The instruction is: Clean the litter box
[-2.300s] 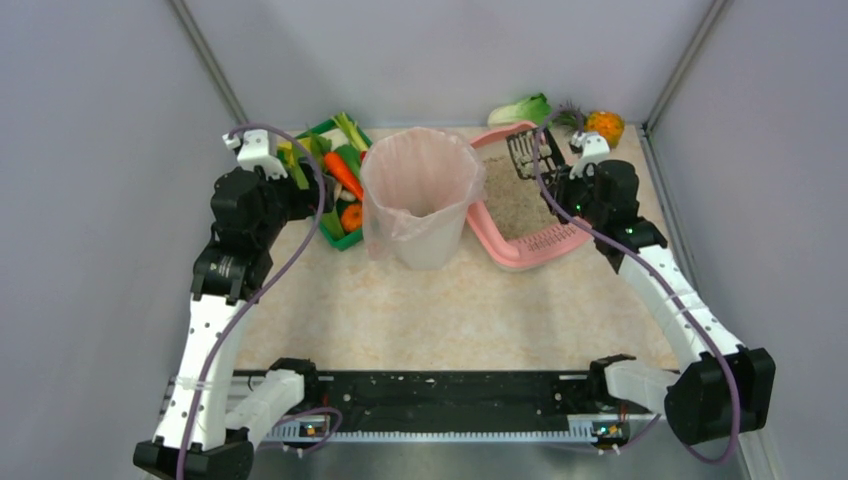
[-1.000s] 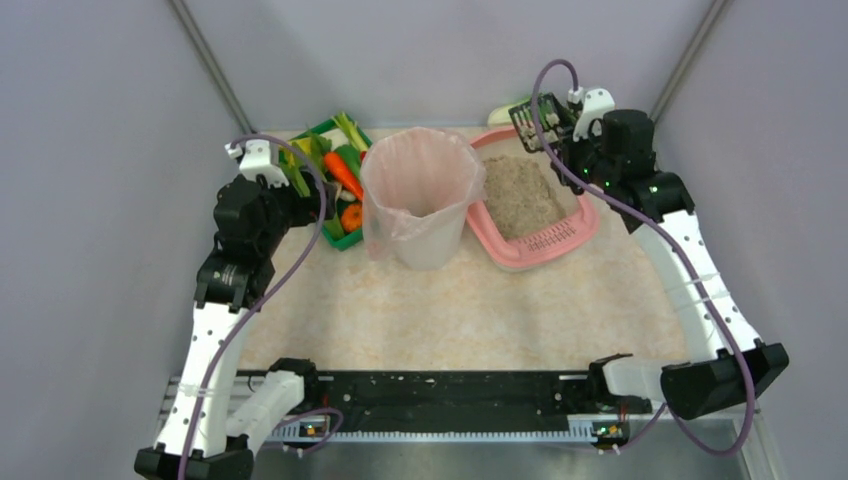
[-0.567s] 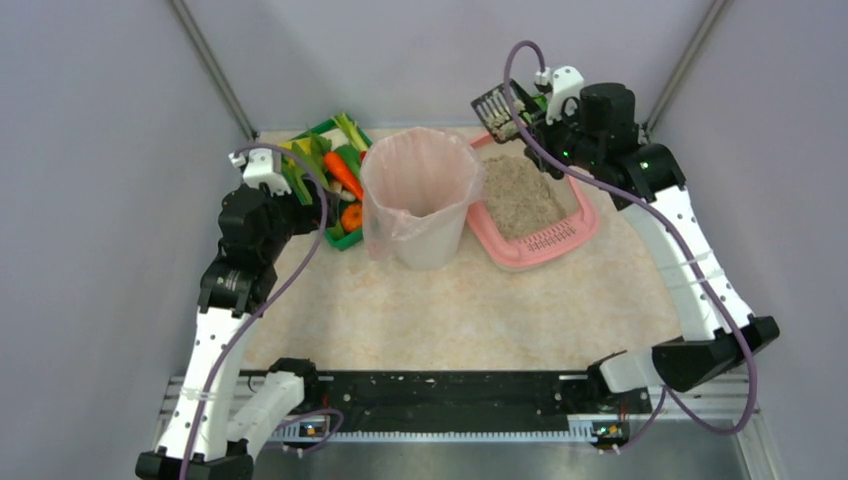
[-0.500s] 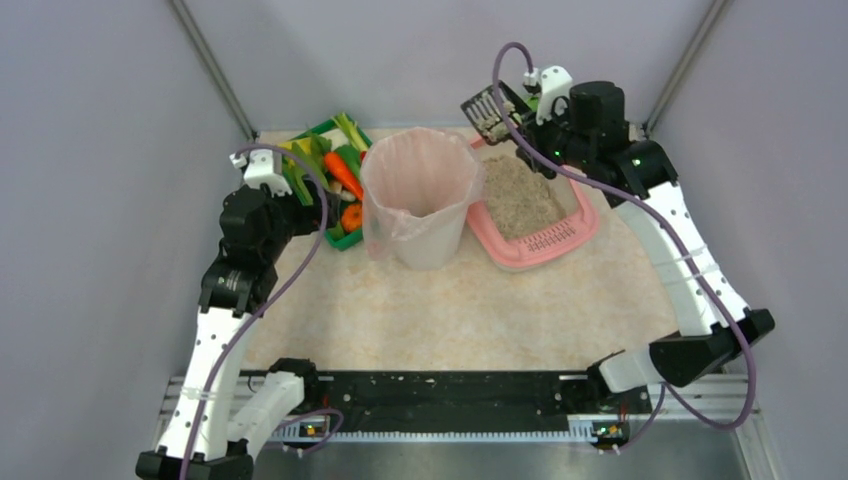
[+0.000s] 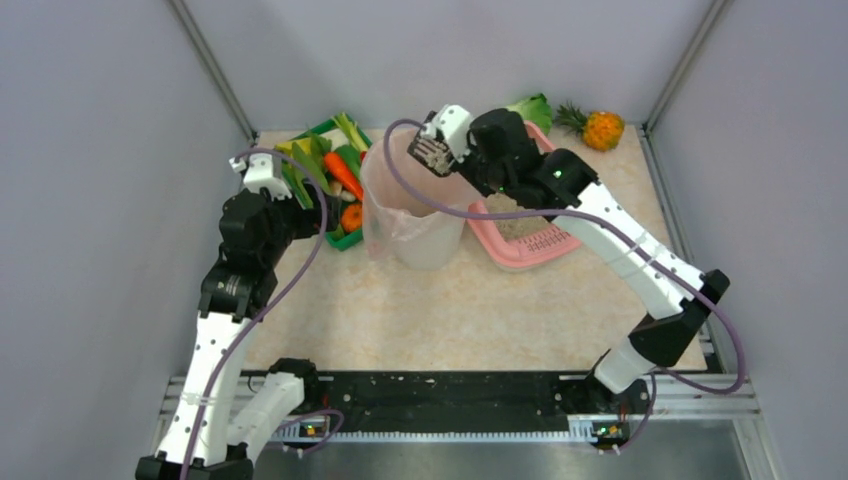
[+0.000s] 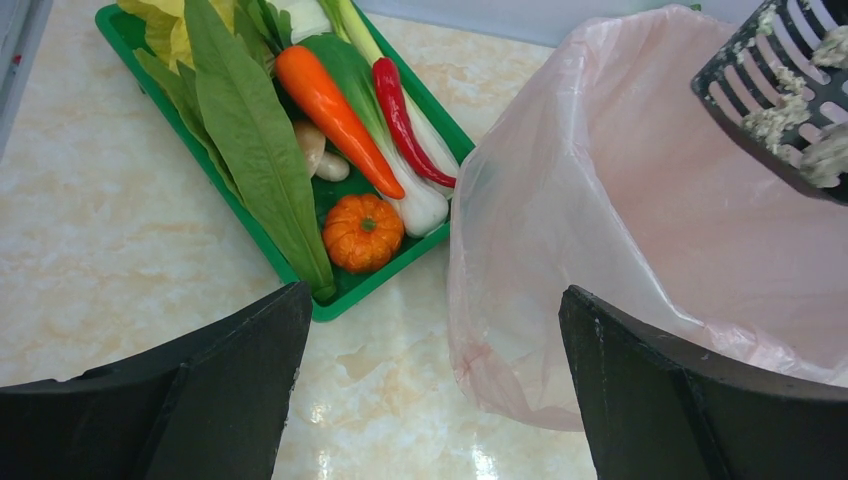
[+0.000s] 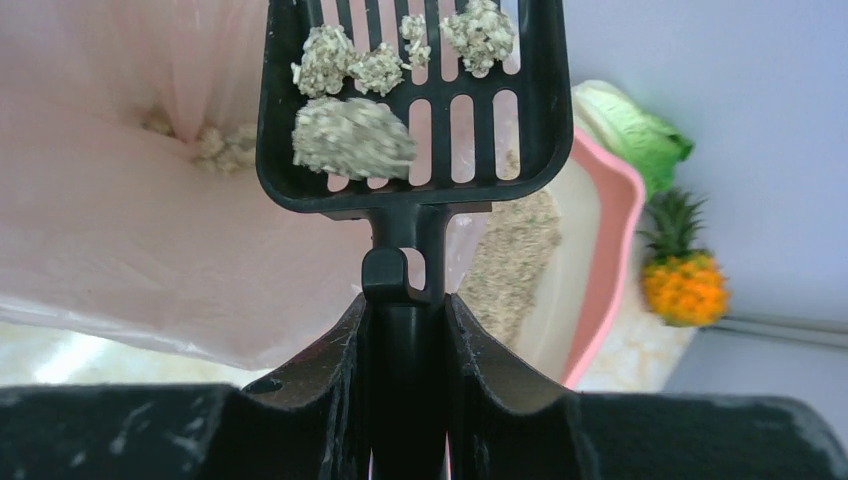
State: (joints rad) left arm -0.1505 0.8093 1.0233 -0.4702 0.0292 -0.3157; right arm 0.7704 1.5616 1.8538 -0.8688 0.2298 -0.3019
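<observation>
Right claw (image 7: pixel 405 312): mine, pressed together on the handle of the black scoop (image 7: pixel 410 100), with nothing slack in the pinch.
Left claw (image 6: pixel 430 320): spread wide and holding nothing. It hovers beside the bin (image 5: pixel 420 240), on the side where the green tray (image 6: pixel 372 288) of vegetables lies.
What has just changed: a moment ago I held the scoop over the far end of the litter box (image 5: pixel 540 240). Now I have swung it across, and its slotted blade hangs above the bin's open mouth.
Load: several grey-beige clumps (image 7: pixel 350 138) sit on the slots. The blade is close to level, so none has dropped yet.
Bin: lined with thin pink plastic, and a few clumps already lie at the bottom.
Litter box: on the table just beside the bin, on the side away from the tray, with loose litter inside. My own arm crosses over part of it in the overhead view.
Meaning for the task: I judge the carry done and the tipping due. This is not the first scoopful, and more passes probably remain.
Next move: roll my wrist so the clumps slide off inside the liner.
Risk: the blade sits near the bin's rim, so a careless tilt could shed clumps outside it.
</observation>
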